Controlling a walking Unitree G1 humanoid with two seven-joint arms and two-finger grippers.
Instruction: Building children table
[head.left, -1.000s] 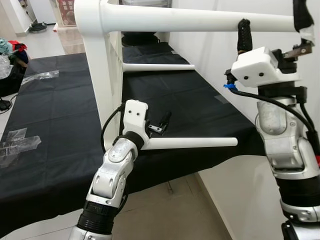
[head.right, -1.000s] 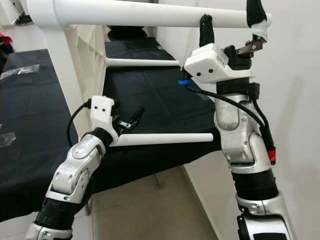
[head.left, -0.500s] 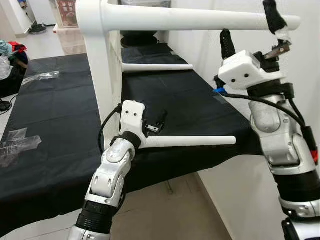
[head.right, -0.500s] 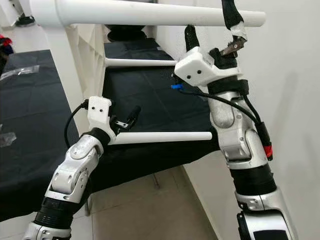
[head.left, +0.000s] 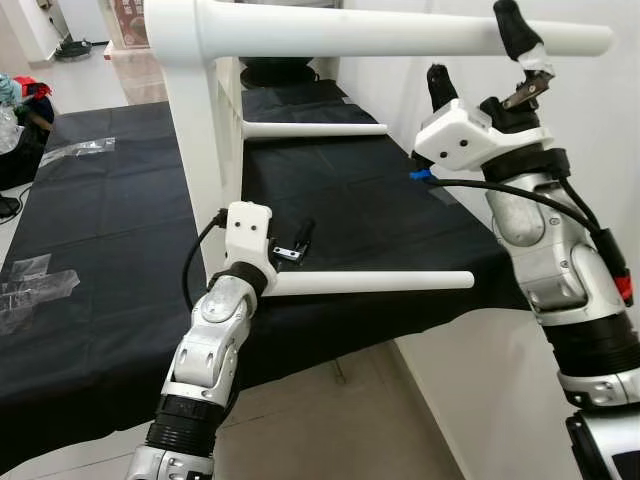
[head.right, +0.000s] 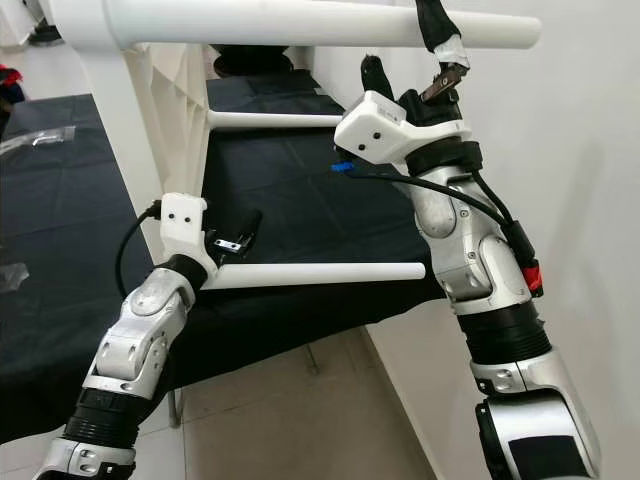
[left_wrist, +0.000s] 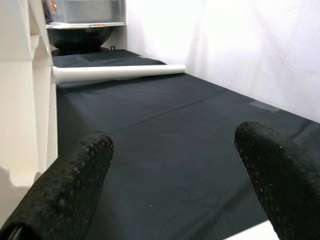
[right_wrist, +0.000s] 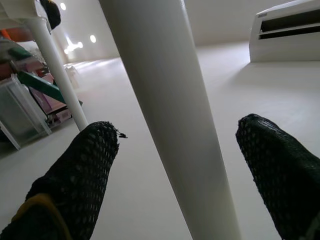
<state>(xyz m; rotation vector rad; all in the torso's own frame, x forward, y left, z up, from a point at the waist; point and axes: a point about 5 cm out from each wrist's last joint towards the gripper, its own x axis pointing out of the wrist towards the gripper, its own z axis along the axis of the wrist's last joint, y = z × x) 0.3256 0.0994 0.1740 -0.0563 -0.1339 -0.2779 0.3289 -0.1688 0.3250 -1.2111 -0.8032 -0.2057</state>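
Right gripper (head.left: 478, 55) spread around top table leg (head.left: 400, 32); left gripper (head.left: 290, 247) spread

The upper white leg (head.left: 400, 35) is straddled by the right gripper (head.left: 470, 50), its fingers (right_wrist: 75, 175) spread with gaps either side. Beyond the left gripper (left_wrist: 175, 165), open black counter (head.left: 120, 200) is bounded by the white wall (left_wrist: 250, 45) and table frame (head.left: 205, 150).
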